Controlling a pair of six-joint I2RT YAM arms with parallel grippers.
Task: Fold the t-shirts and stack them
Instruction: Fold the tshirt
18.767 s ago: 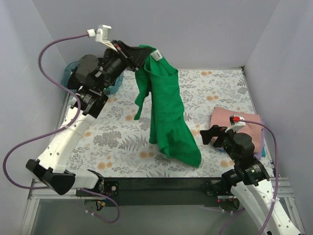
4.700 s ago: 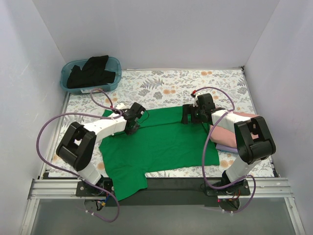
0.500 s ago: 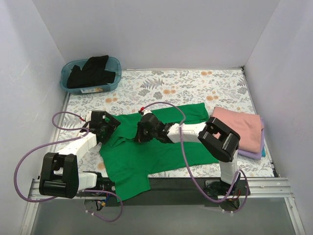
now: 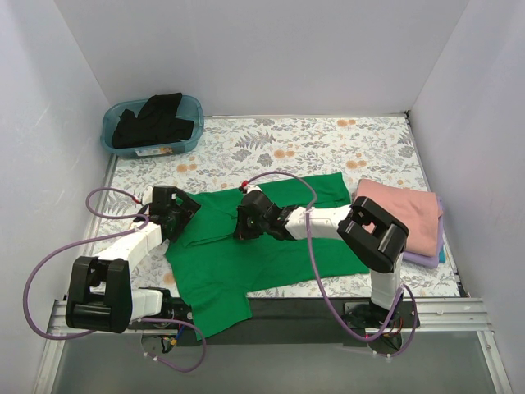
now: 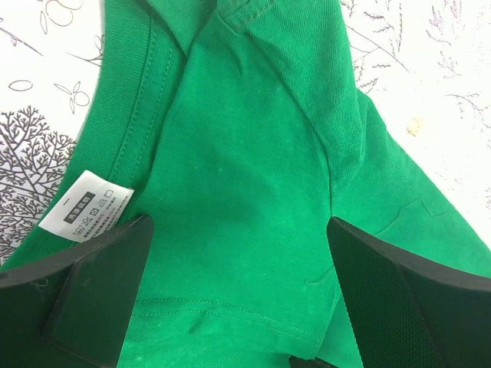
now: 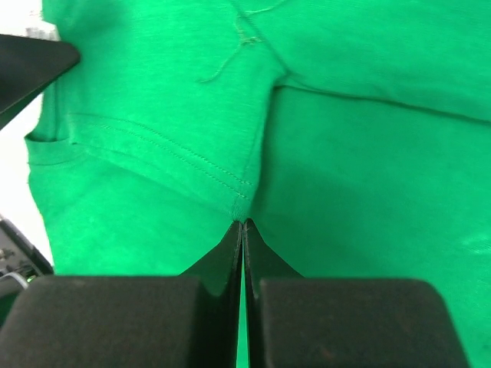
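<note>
You are looking at the flowered table, and the green t-shirt is lying spread out flat on its lower middle part, with one corner hanging over the near edge at the lower left. At the right edge of the top view the salmon pink t-shirt is lying folded on the lavender t-shirt, well apart from both grippers. In the upper left corner the teal tub is holding the black t-shirt.

Your right gripper is reaching across to the middle of the green cloth. In its wrist view the fingers are pressed together, and they are pinching a stitched hem fold of the green t-shirt just at the tips.

Your left gripper is sitting at the left end of the shirt, near the collar. Its fingers are standing wide apart, and the green t-shirt is lying flat between them, not gripped. The white care label is lying just beside the left finger.
</note>
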